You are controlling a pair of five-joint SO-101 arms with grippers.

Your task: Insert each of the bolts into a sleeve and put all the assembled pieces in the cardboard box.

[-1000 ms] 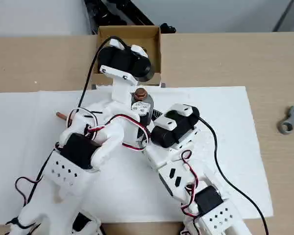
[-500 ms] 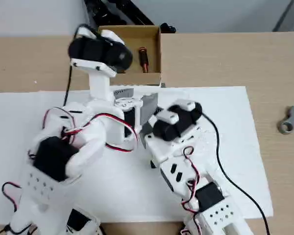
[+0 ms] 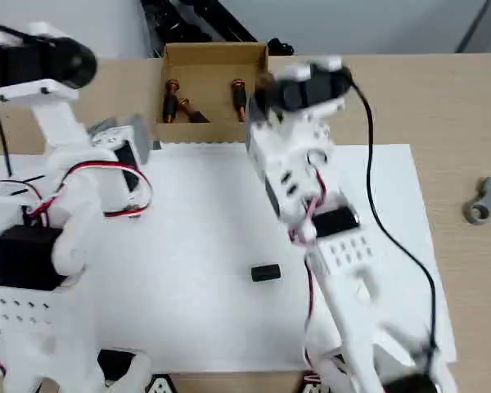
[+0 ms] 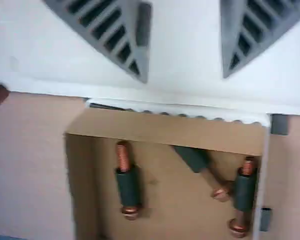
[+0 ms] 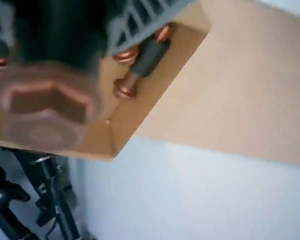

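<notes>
My right tool, clamped on a bolt, hangs at the cardboard box's right wall, the opening just leftward; my left tool gapes empty

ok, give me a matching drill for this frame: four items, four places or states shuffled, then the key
Items
1. loose black cylindrical sleeve
2. small grey metal part
3. copper hex-head bolt
4. left claw

Places or states
A. on the bare wooden table
B. open, holding nothing
C. lying on the white mat
D. gripped in the right claw, by the brown cardboard box

Pairs: 1-C, 2-A, 3-D, 4-B
</notes>
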